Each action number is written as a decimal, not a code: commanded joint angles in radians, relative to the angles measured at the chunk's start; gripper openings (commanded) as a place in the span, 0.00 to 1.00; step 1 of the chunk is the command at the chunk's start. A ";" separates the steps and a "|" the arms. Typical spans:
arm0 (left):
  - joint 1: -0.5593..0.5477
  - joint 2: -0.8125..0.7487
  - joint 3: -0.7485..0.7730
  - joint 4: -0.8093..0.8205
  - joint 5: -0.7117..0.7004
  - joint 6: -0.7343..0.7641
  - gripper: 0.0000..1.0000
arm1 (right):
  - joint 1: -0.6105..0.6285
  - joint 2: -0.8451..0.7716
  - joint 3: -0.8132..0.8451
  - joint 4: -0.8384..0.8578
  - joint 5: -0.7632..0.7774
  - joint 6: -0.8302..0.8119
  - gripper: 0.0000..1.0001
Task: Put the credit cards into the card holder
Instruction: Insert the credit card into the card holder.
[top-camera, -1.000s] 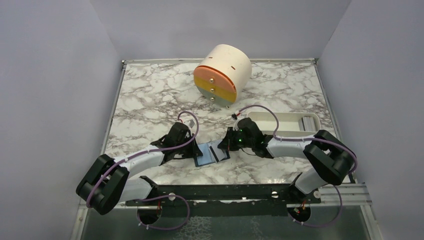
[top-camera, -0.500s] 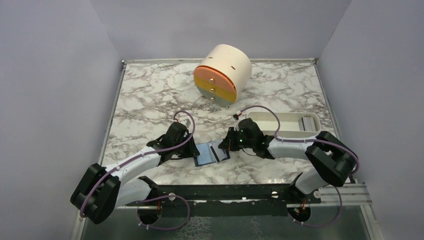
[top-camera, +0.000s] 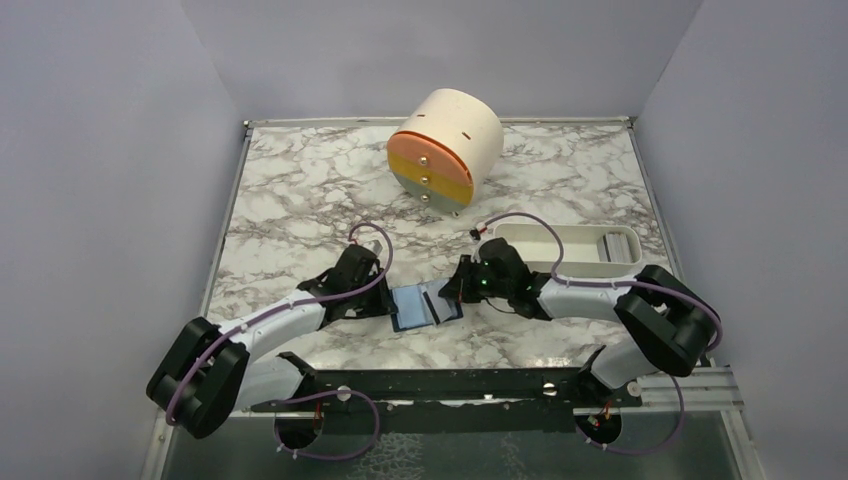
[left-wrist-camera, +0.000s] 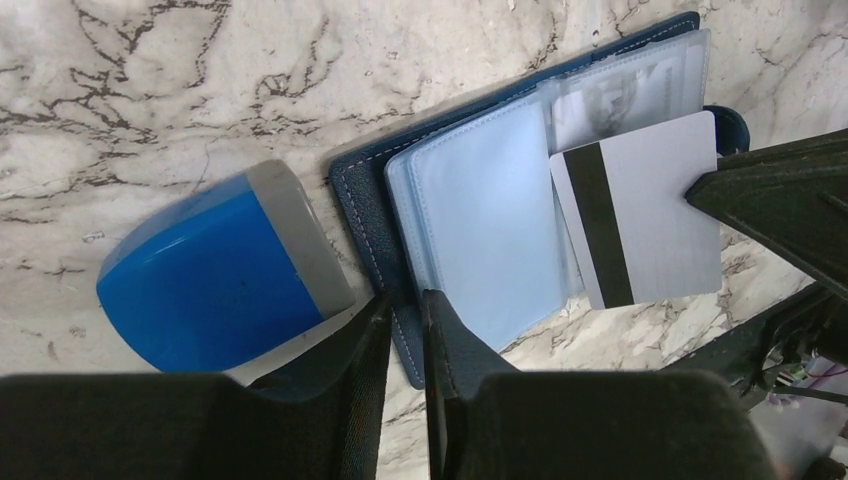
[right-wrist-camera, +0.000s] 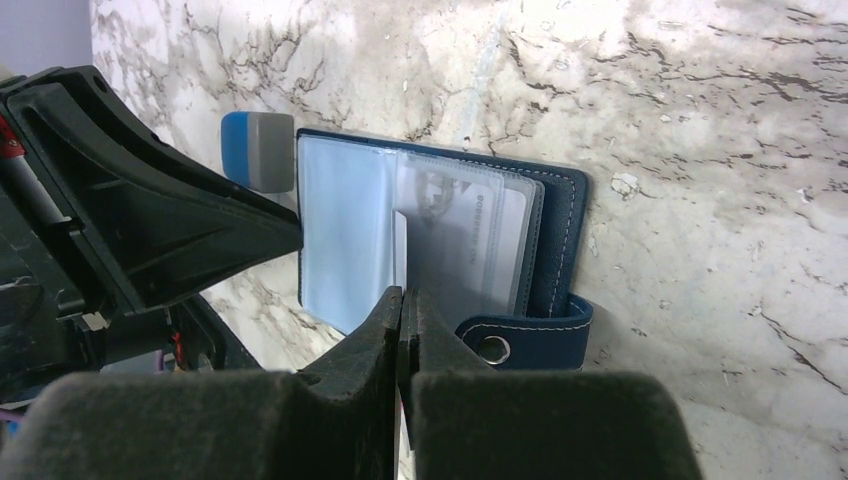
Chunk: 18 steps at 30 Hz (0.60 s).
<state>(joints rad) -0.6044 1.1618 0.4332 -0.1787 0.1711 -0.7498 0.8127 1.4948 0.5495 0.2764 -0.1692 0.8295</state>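
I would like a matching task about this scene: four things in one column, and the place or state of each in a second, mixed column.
1 credit card
2 card holder
3 blue block
4 white tray

A lies open on the table
B at the table's right side
C beside the card holder, one end grey
D pinched in the right gripper

Pairs: 1-D, 2-A, 3-C, 4-B

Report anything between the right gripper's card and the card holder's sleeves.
Nothing visible. The credit card, in the right gripper, overlaps the card holder's open sleeves; the blue block sits beside its other edge.
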 joint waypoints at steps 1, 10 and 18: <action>-0.005 0.028 -0.017 0.058 0.026 0.010 0.19 | 0.009 -0.036 -0.027 -0.024 0.046 0.018 0.01; -0.004 0.059 -0.018 0.089 0.036 0.013 0.15 | 0.009 -0.099 -0.008 -0.030 0.040 0.011 0.01; -0.005 0.054 -0.019 0.090 0.037 0.012 0.14 | 0.009 -0.066 0.004 0.018 0.027 0.000 0.01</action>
<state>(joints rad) -0.6044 1.2102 0.4301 -0.0925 0.1963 -0.7490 0.8127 1.4120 0.5285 0.2584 -0.1577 0.8440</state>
